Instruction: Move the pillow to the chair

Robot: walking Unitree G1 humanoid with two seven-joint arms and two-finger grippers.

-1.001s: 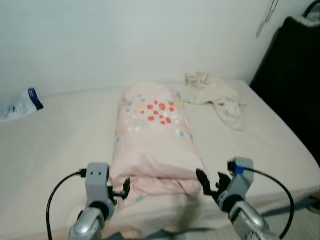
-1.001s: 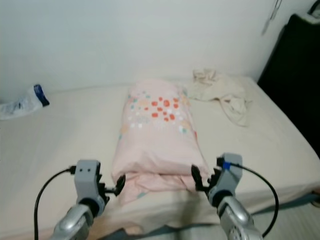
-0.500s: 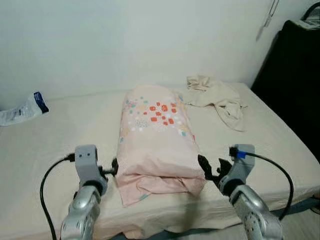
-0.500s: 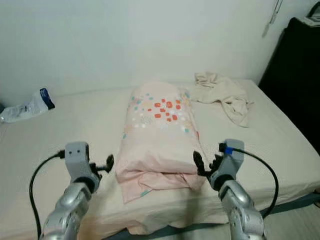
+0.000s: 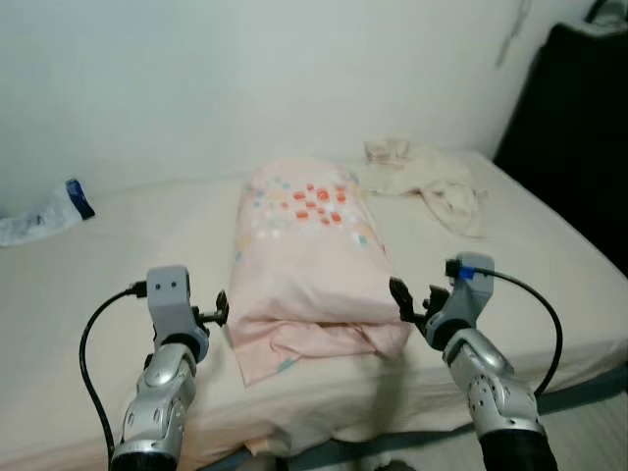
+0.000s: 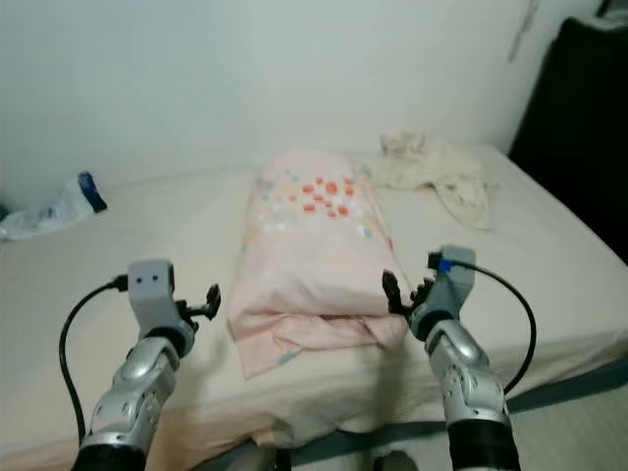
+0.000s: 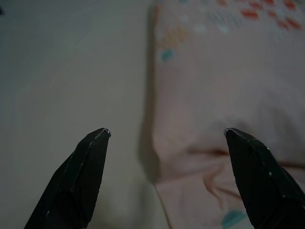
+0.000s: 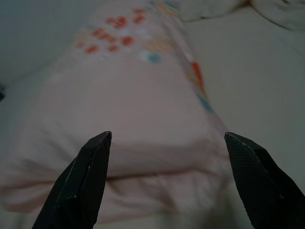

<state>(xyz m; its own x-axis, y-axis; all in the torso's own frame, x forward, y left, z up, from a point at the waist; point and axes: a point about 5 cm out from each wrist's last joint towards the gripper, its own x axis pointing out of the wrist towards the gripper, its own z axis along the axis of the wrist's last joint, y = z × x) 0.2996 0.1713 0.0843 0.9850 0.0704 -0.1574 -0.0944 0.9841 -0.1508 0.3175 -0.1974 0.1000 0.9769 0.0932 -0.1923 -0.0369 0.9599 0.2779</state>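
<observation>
A pale pink pillow [image 5: 306, 255] with red, orange and teal spots lies lengthwise on the cream bed [image 5: 88, 285], its near end close to the bed's front edge. My left gripper [image 5: 218, 312] hovers just left of that near end, open, with the pillow's left edge [image 7: 190, 119] between its spread fingers. My right gripper [image 5: 407, 304] is at the pillow's near right corner, open too; the pillow's end [image 8: 143, 124] lies between its fingertips. Neither gripper holds anything.
A crumpled cream cloth [image 5: 432, 186] lies on the bed at the back right. A clear bag with a blue cap [image 5: 44, 214] rests at the far left by the wall. A tall black object [image 5: 579, 147] stands right of the bed.
The camera view has shifted slightly. Both grippers have stayed open at the pillow's near corners, the left one a little farther from the pillow's edge.
</observation>
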